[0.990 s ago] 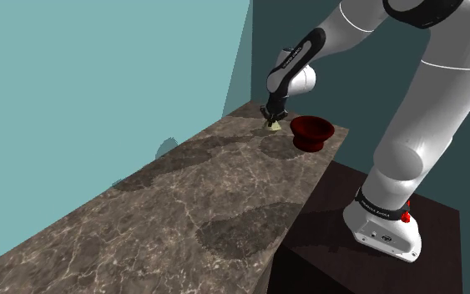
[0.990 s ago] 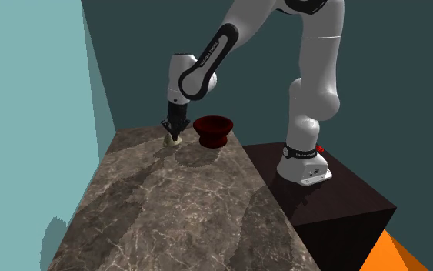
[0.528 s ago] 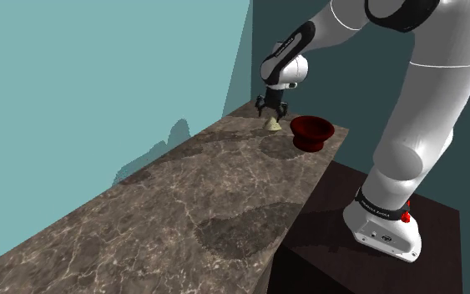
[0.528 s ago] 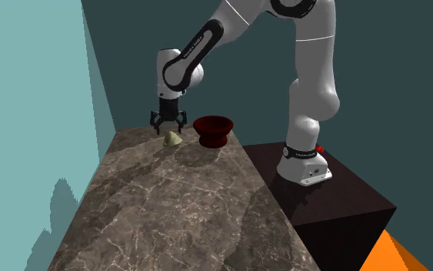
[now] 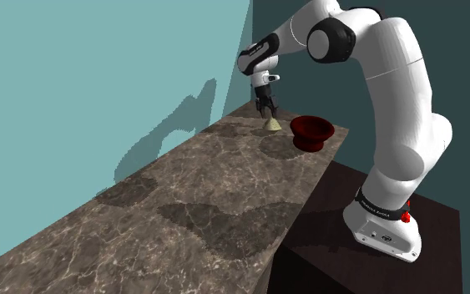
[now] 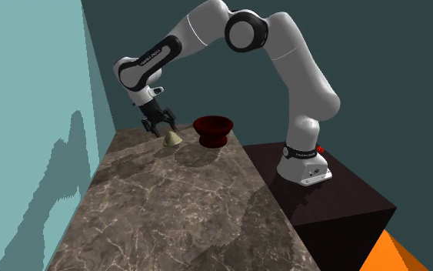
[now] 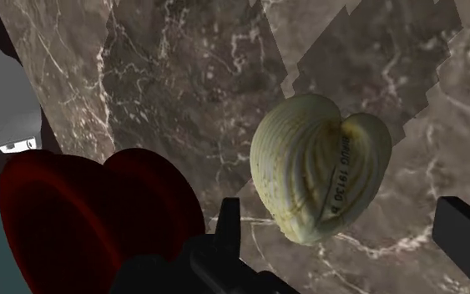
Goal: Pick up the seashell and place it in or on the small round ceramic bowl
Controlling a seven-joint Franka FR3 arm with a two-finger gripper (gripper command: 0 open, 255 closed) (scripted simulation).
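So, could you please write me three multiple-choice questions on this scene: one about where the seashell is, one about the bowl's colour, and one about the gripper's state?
1. Where is the seashell relative to the bowl?
A) inside it
B) beside it, on the counter
C) underneath it

2. What colour is the bowl?
A) white
B) dark red
C) blue

3. What is the state of the gripper?
A) open, holding nothing
B) shut on the seashell
C) shut on the bowl

Answers:
1 B: the seashell rests on the counter next to the bowl.
2 B: the bowl is dark red in all three views.
3 A: in the wrist view the fingers stand apart, clear of the seashell.
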